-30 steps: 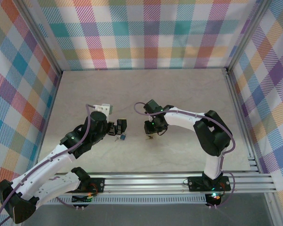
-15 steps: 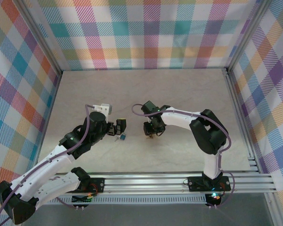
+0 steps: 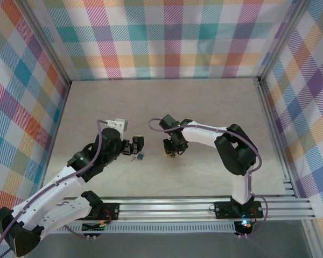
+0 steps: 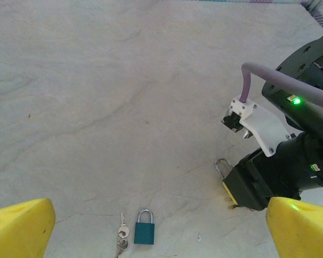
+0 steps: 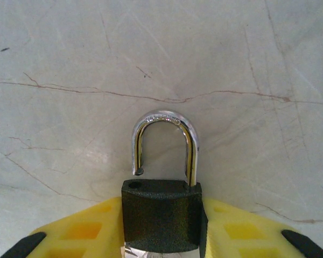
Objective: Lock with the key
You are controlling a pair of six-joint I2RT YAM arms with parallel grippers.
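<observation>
Near the middle of the table (image 3: pixel 215 107), your right gripper (image 3: pixel 171 148) is clamping the black padlock (image 5: pixel 160 214) with its shackle (image 5: pixel 164 121) open, to the right of the silver keys (image 4: pixel 121 238) lying beside a teal padlock (image 4: pixel 144 233) below the spread, empty fingers (image 4: pixel 19 228) of your left gripper (image 3: pixel 135 145), so the keys are probably your next pick-up.

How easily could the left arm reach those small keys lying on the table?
Probably yes, easily: the keys lie on bare table just ahead of the open left hand, beside a teal padlock, with nothing covering them. The right hand sits apart.
</observation>
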